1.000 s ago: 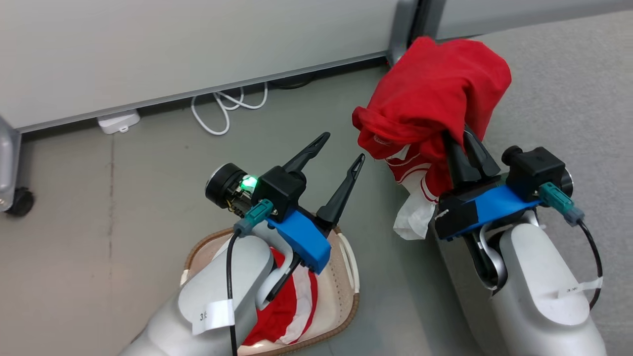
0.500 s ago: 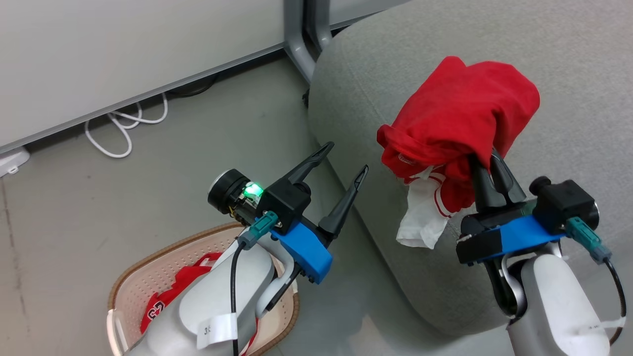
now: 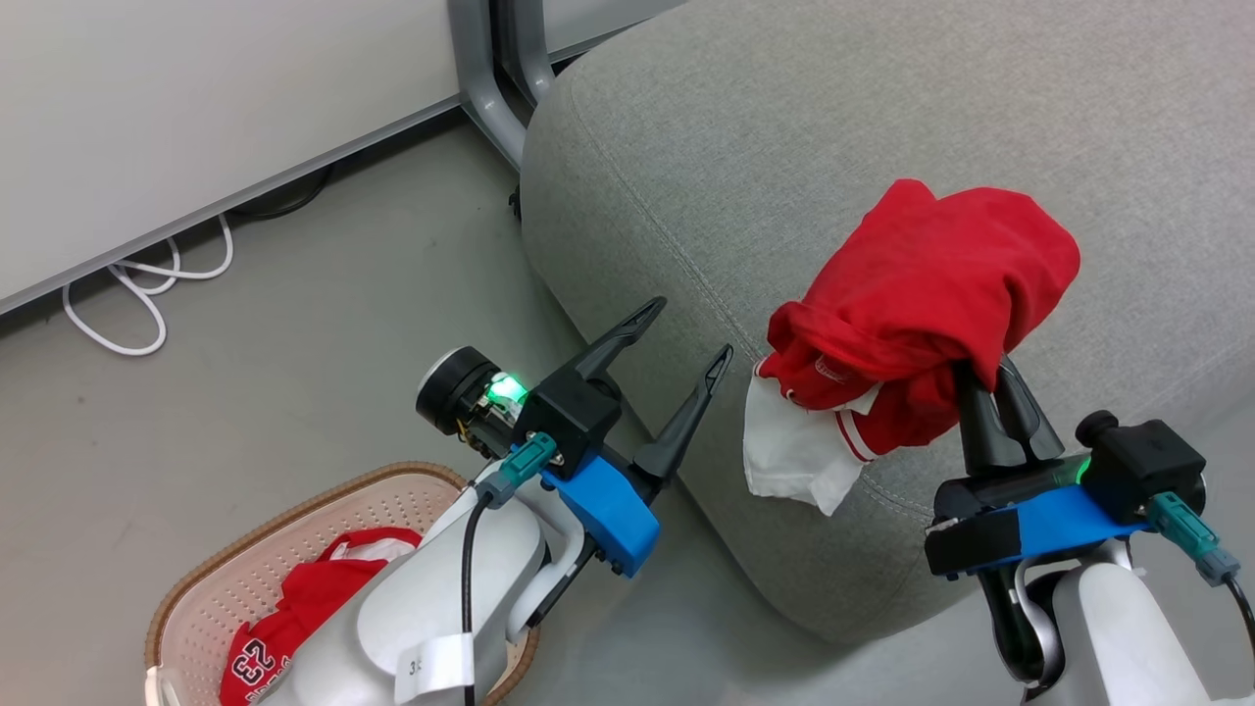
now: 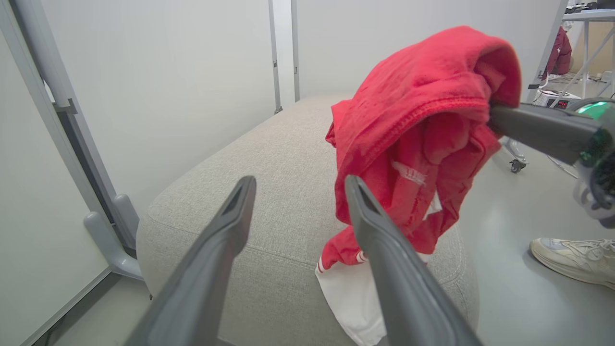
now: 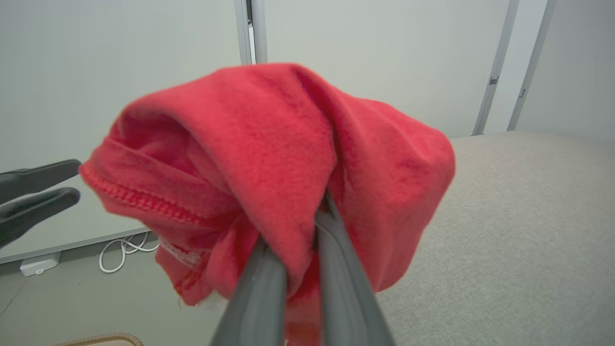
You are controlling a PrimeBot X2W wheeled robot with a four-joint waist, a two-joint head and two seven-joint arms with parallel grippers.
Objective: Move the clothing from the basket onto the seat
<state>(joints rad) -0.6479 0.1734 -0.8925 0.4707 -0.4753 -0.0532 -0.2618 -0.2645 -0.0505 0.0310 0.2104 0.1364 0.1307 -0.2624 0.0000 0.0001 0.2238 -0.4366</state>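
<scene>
My right gripper [image 3: 983, 380] is shut on a bunched red piece of clothing [image 3: 927, 284] with a white panel hanging below, held just above the front corner of the grey seat [image 3: 784, 147]. In the right wrist view the fabric [image 5: 278, 158] drapes over both fingers [image 5: 259, 283]. My left gripper [image 3: 691, 328] stands open and empty with its fingers over the seat's left edge; its wrist view has the held clothing [image 4: 413, 129] and seat [image 4: 269, 158] ahead. The basket [image 3: 294, 512] sits at lower left under my left forearm, with a red "23" garment [image 3: 260, 659] inside.
A white partition wall with a grey metal leg [image 3: 485, 93] stands behind the seat's left end. A white cable [image 3: 147, 294] loops on the floor by the wall. A person's pale shoe [image 4: 571, 257] rests on the floor beyond the seat.
The head camera has swung toward the seat, so the basket slid to the lower left. The held clothing has come over the seat's front corner. Both grippers keep their states.
</scene>
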